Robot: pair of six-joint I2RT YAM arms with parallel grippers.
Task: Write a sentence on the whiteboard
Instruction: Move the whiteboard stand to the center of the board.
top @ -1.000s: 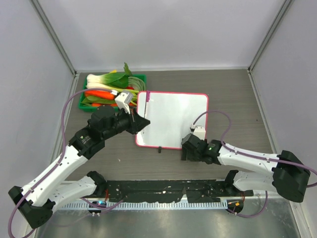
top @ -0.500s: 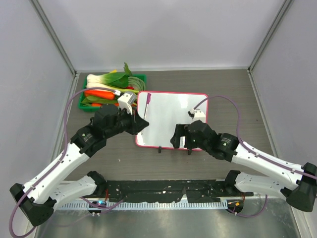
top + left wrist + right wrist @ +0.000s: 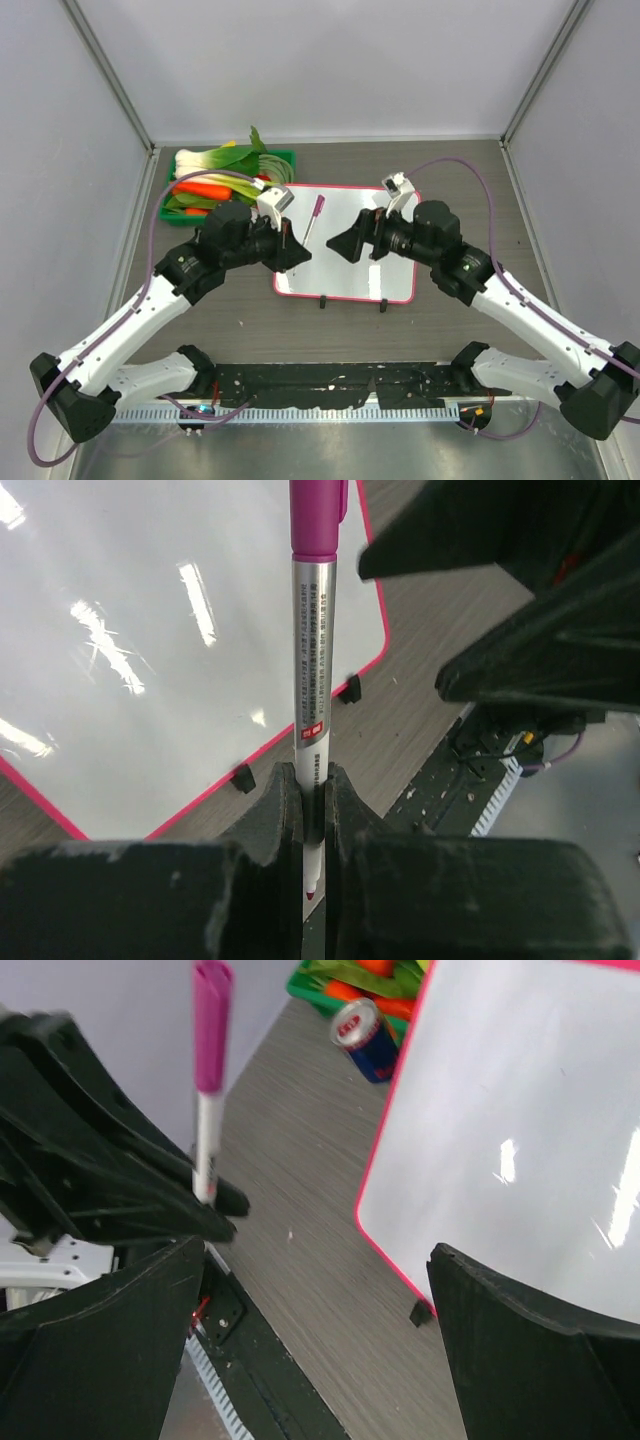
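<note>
Uncapping step, I judge: left claw [image 3: 312, 815] pinches the silver, magenta-capped marker [image 3: 311, 650]. Right claw [image 3: 320, 1290] gapes empty, the cap [image 3: 212, 1022] just ahead. It must grip and pull the cap. The glossy pink-framed whiteboard [image 3: 345, 278] beneath is blank.

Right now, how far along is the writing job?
Done: the marker is clamped in the left end effector, by the whiteboard. In hand: the right end effector stands open, facing the marker's pink cap. Left: all the writing; the board is blank, with no sentence on it.
</note>
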